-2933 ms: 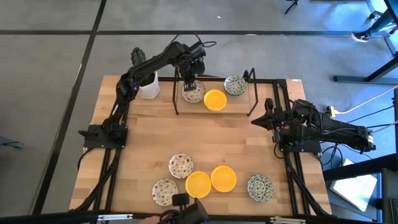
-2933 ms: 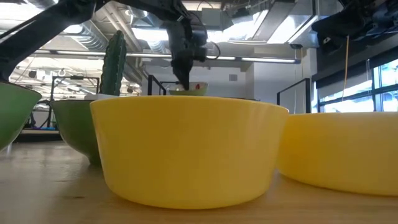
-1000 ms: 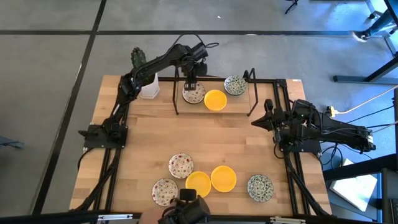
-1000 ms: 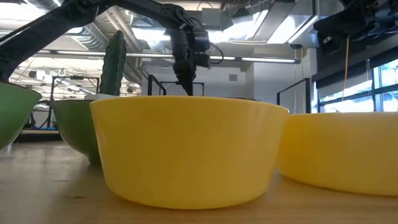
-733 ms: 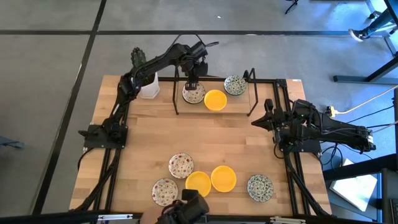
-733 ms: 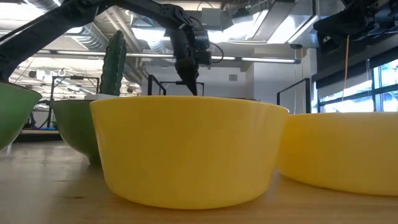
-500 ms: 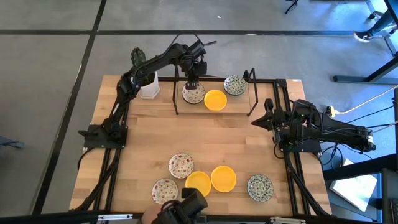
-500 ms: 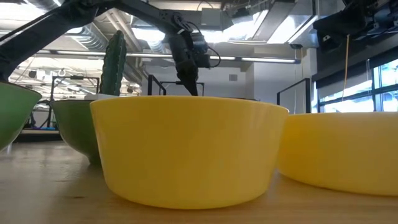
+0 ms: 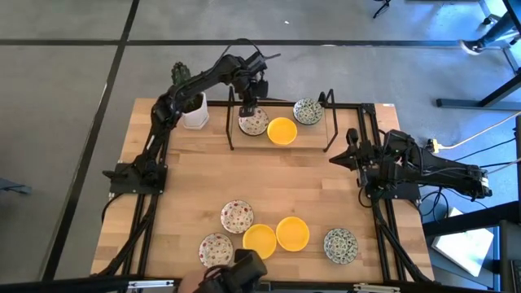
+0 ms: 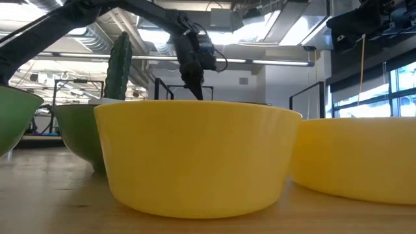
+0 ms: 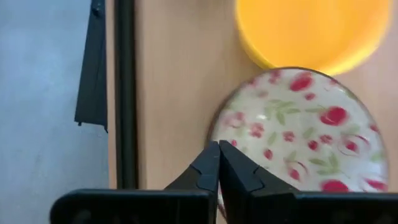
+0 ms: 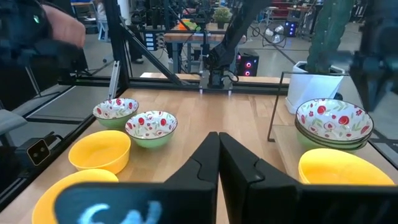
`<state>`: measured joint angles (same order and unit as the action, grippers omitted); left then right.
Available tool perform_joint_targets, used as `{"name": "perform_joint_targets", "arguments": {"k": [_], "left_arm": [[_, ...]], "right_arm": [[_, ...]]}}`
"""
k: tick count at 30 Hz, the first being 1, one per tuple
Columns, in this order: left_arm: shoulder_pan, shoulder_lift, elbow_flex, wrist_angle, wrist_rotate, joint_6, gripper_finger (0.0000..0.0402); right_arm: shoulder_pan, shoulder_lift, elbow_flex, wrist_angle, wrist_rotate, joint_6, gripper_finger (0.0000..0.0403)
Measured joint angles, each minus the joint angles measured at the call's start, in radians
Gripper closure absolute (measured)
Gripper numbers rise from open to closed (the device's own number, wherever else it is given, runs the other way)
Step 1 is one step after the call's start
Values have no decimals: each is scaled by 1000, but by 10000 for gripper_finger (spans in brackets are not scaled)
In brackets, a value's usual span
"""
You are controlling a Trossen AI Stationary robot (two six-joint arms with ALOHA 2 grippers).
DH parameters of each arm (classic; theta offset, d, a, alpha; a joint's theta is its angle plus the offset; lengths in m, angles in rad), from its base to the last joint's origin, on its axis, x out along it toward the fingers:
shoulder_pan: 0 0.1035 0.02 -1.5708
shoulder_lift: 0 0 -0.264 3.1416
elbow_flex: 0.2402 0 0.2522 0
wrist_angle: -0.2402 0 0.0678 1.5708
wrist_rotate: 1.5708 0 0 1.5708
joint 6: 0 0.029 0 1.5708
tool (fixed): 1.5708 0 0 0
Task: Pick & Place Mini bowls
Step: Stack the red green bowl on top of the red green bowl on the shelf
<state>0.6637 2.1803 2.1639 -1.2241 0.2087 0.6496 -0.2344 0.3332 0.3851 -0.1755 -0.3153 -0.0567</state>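
Observation:
At the table's far side, a stack of red-floral mini bowls [image 9: 253, 123] stands beside a yellow bowl [image 9: 282, 130] and a green-blue bowl [image 9: 307, 111]. My left gripper [image 9: 251, 111] is shut and holds nothing. It points steeply down, and its tips [image 11: 219, 154] stand over the rim of the top floral bowl [image 11: 298, 130]. Near the front edge lie two floral bowls [image 9: 237, 216], two yellow bowls [image 9: 292, 233] and a green-blue bowl [image 9: 340, 244]. My right gripper [image 9: 334, 159] waits shut at the table's right side, pointing level across the table [image 12: 219, 142].
A black wire frame [image 9: 230, 130] surrounds the far bowls, and one bar [image 11: 124, 93] runs just beside the floral stack. A white cactus pot [image 9: 194, 112] stands at the far left. A person [image 12: 56, 28] is at the near edge. The table's middle [image 9: 277, 179] is bare wood.
My left gripper has shut on nothing above the floral stack and its wrist has turned a little. It has stayed over the stack's rim. A floral bowl at its tips has gone down onto the stack; the other bowls have not moved.

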Motion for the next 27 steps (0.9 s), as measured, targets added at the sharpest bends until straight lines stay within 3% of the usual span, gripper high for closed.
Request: {"name": "perform_joint_targets", "arguments": {"k": [5, 7, 20, 27], "left_arm": [[-1, -99, 1, -17, 116, -12, 399], [-5, -126, 1, -29, 119, -29, 399], [-14, -86, 0, -177, -146, -156, 399], [-16, -54, 0, -194, -185, -186, 399]], "right_arm": [[0, 0, 0, -1, 0, 2, 393], [0, 0, 0, -1, 0, 2, 393], [0, 0, 0, -2, 0, -3, 393], [0, 0, 0, -2, 0, -3, 393]]}}
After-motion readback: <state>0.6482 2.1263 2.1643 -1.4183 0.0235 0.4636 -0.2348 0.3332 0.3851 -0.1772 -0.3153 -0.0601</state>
